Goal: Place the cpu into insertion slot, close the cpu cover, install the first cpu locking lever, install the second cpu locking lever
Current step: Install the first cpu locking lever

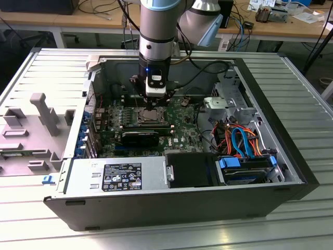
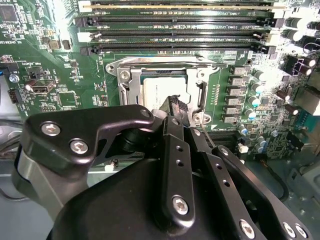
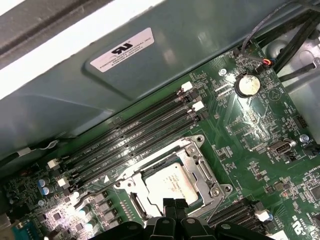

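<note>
1. The end effector (image 3: 173, 206) has its tips pressed together with nothing visible between them. It hangs just over the cpu (image 3: 167, 184).
2. The cpu lies flat in the slot (image 1: 151, 115) beneath it, framed by the cover (image 3: 199, 165), which I judge to be down.
3. Memory slots (image 3: 135, 142) crowd the far edge, and the case wall (image 3: 150, 85) stands beyond them, so open room is mostly overhead.
</note>
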